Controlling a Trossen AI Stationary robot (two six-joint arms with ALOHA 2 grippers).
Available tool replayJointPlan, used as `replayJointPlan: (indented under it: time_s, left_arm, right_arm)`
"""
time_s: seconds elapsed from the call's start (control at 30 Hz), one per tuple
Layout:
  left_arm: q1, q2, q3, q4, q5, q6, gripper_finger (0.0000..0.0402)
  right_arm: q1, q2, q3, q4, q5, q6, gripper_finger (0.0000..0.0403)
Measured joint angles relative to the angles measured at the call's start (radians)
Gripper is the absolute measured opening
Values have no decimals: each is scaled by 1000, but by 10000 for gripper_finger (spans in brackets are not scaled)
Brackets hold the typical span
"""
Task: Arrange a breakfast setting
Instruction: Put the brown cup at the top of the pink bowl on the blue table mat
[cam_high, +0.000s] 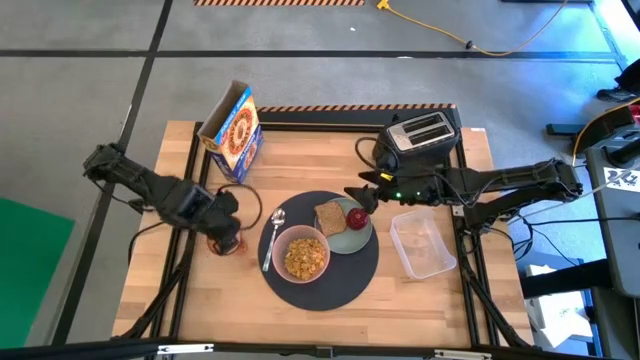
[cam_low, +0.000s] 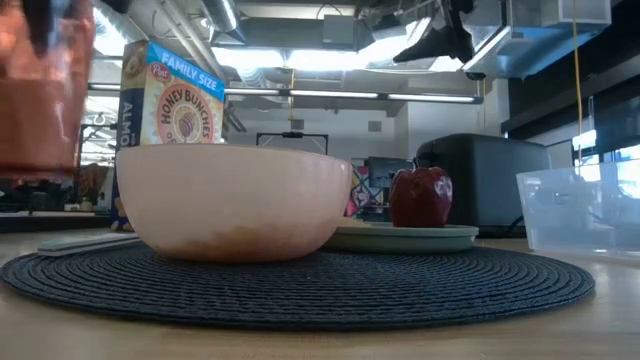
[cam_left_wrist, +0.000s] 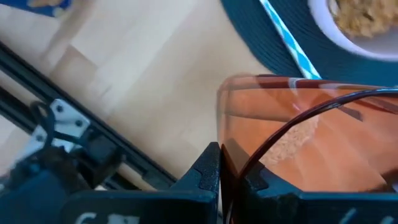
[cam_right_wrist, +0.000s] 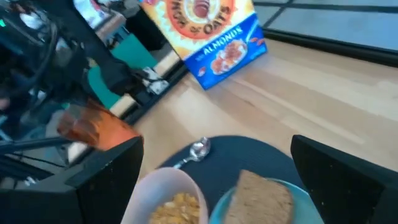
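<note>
The left claw (cam_left_wrist: 231, 177) is closed on the rim of the cup (cam_high: 226, 240), with the thin amber wall pinched between its 2 fingers; the cup is at the left side of the table (cam_high: 170, 290), just beside the left edge of the mat (cam_high: 345, 285), and it hangs well above the wood. The cup looks light, stiff and smooth, probably plastic or glass, so I judge it can slip or tilt in a grip on 1 wall only, and a slow, level carry is wiser. The right claw (cam_high: 352, 193) is wide open and holds nothing; it hovers over the back edge of the mat, near the plate (cam_high: 362, 237). On the mat, the bowl (cam_high: 301, 256) with cereal is at the front, the spoon (cam_high: 272, 236) lies along its left side, and the plate behind it carries the toast (cam_high: 331, 217) and the fruit (cam_high: 357, 217). The toast seems soft and crumbly, best taken by its edges; the fruit is round and firm and may roll; the spoon is thin and flat, hard to lift. I count 1 cup, 1 mat, 1 bowl, 1 plate, 1 spoon, 1 toast and 1 fruit. Also 1 box (cam_high: 236, 130) stands near the back left corner, 1 toaster (cam_high: 425, 137) near the back right corner, and 1 tub (cam_high: 423, 243) at the right side.
</note>
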Motion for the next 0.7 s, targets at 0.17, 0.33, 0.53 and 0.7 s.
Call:
replayJointPlan:
  time_s: [0.17, 0.33, 0.53, 0.7]
  left_arm:
    - [163, 0, 0, 7, -6, 142, 4]
    - [319, 4, 0, 46, 28, 278, 4]
    - [474, 27, 0, 94, 79, 420, 4]
    - [581, 72, 30, 97, 80, 532, 4]
  right_arm:
    - [-36, -1, 0, -58, -103, -42, 397]
    - [-63, -16, 0, -126, -115, -56, 397]
    - [-97, -100, 0, -199, -40, -77, 397]
    - [-121, -183, 0, -290, 14, -80, 397]
